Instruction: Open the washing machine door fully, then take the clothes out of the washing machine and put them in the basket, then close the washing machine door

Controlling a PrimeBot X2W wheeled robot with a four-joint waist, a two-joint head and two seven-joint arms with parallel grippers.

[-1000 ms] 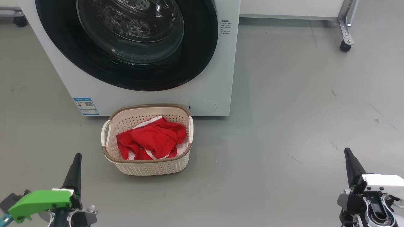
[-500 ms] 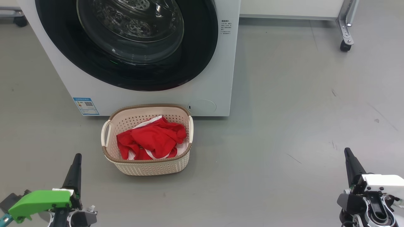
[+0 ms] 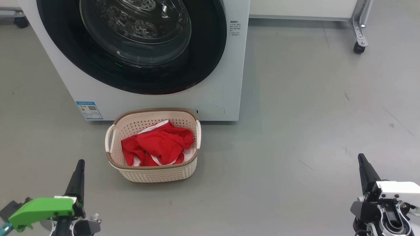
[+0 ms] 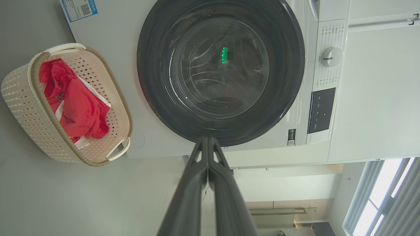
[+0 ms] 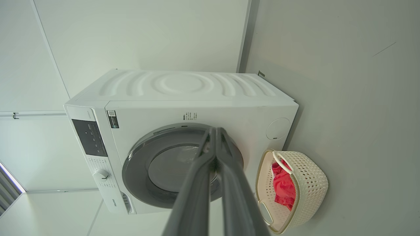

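The white washing machine [image 3: 226, 82] stands ahead with its black-rimmed door [image 3: 210, 59] shut flat against the front; through the glass the steel drum shows. In front of it on the floor sits the cream basket [image 3: 154, 173] holding the red clothes [image 3: 157, 146]. My left gripper [image 3: 80, 163] is shut and low at the left, apart from the basket. My right gripper [image 3: 361, 156] is shut, far to the right over bare floor. The left wrist view shows the door [image 4: 288, 82], the basket [image 4: 23, 98] and pressed-together fingers [image 4: 207, 141]. In the right wrist view the fingers [image 5: 215, 131] also meet.
A white cabinet on a castor wheel [image 3: 358, 48] stands at the back right. Another castor [image 3: 20, 21] shows at the far left. Grey floor [image 3: 295, 131] stretches between the machine and my right arm.
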